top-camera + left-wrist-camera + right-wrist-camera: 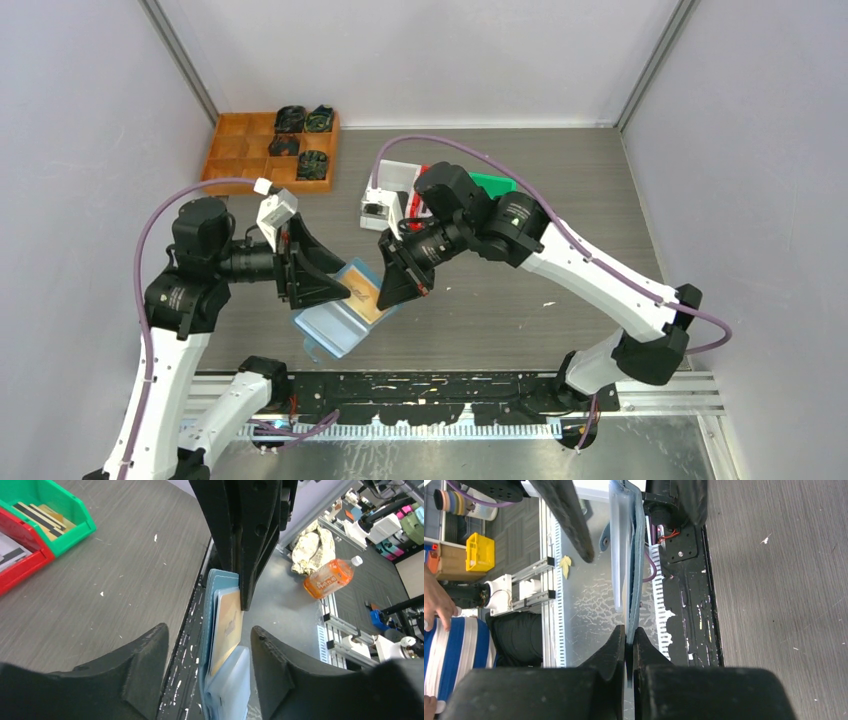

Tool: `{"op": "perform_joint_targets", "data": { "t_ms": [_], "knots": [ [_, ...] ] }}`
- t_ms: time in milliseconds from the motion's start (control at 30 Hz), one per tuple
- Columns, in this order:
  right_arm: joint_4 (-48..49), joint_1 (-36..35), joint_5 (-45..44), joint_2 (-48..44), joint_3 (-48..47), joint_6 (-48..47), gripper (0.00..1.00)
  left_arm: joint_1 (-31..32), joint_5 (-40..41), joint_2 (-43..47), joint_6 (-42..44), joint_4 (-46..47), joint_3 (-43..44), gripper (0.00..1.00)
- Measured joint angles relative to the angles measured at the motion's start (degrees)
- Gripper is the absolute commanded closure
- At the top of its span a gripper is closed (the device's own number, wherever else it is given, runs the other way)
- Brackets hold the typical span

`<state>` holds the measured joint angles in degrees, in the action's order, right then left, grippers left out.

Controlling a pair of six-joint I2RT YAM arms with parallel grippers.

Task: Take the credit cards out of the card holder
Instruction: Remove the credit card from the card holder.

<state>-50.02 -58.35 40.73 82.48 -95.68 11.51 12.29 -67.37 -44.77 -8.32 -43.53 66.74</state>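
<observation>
far left, at the back of the table (pixel 500 290): one wooden tray (pixel 225 150), with four dark items (pixel 313 165) in its right-hand compartments.

next, the left gripper (pixel 209 630): fingers (pixel 145 670) apart, one on each side of the card holder, with a gap showing on both sides and nothing pinched.

between the two grippers, one slate-blue card holder (pixel 330 325), lifted off the surface over the near edge of the table. long axis slants from lower left up to upper right in the top view, upper end toward the right gripper, lower end toward the arm bases. opened out, broad pale face turned up toward the top camera. seen edge-on from the right wrist, as a thin blue line.

tucked in it, one tan-gold credit card (pixel 227 625), long axis across the holder's, a small dark mark on its face. one card visible here; cannot tell whether more sit behind it.

then the right gripper (pixel 629 630): fingers pressed together, clamped on the card holder's upper edge.

behind it, three bins: one white bin (pixel 395 172), one red bin (pixel 35 560), one green bin (pixel 82 530). in the green one, some flat cards (pixel 42 515), tan and dark, too overlapped to count.
</observation>
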Motion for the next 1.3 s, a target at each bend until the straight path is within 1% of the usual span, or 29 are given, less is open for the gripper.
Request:
{"op": "perform_joint_targets", "data": {
  "t_ms": [100, 167, 233, 333, 433, 467, 567, 633, 700, 767, 900, 933, 1067, 1167, 1300],
  "knots": [
    [-1.03, -0.09, 0.61, 2.49, -2.62, -0.9, 0.99, 0.0, -0.98, -0.07, -0.66, -0.02, -1.14, 0.58],
    [-1.44, -0.17, 1.11, 3.89, -4.26, -1.31, 0.99, 0.0, -1.4, -0.2, -1.27, 0.0, -1.55, 0.63],
    [-1.75, -0.26, 1.62, 4.94, -5.46, -1.57, 0.99, 0.0, -1.75, -0.39, -1.77, 0.02, -1.57, 0.69],
    [-2.27, -0.48, 2.23, 6.62, -7.5, -2.12, 0.99, 0.0, -2.54, -0.55, -2.19, 0.11, -1.57, 0.86],
    [-2.78, -0.35, 2.32, 7.58, -8.28, -2.49, 0.96, 0.0, -3.23, -0.48, -2.73, 0.09, -1.57, 0.99],
    [-2.78, -0.31, 2.4, 7.67, -8.28, -2.6, 0.95, 0.0, -3.39, -0.42, -2.86, 0.07, -1.57, 1.0],
    [-2.73, -0.31, 2.56, 7.58, -8.26, -2.58, 0.88, 0.0, -3.82, -0.46, -3.19, 0.09, -1.57, 1.0],
    [-1.07, -0.28, 2.56, 6.95, -6.91, -2.03, 0.79, 0.0, -3.78, -0.46, -3.26, 0.2, -1.55, 1.0],
    [1.09, -0.15, 2.43, 5.95, -5.03, -1.11, 0.72, 0.0, -3.61, -0.46, -3.48, 0.31, -1.55, 1.0],
    [7.74, 0.42, 1.81, 3.15, 0.22, 1.49, 0.64, 0.0, -2.6, -0.42, -4.22, 1.03, -1.55, 1.0],
    [21.64, 2.27, 0.39, -1.9, 9.79, 8.57, 0.53, 0.07, 0.63, -0.42, -6.82, 4.2, -1.55, 1.0],
    [26.51, 3.06, -0.33, -3.54, 12.92, 11.43, 0.51, 0.07, 1.7, -0.42, -7.87, 5.25, -1.55, 1.0],
    [40.81, 5.27, -3.13, -6.99, 20.41, 19.63, 0.46, 0.07, 4.83, 0.13, -11.45, 9.49, -1.57, 1.0],
    [49.83, 6.19, -5.31, -8.39, 24.57, 25.0, 0.43, 0.07, 6.56, 0.24, -14.4, 12.52, -1.6, 1.0],
    [60.65, 6.23, -7.21, -8.63, 28.3, 31.74, 0.43, 0.07, 8.31, 0.57, -18.05, 15.82, -1.64, 1.0]
  ]
}}
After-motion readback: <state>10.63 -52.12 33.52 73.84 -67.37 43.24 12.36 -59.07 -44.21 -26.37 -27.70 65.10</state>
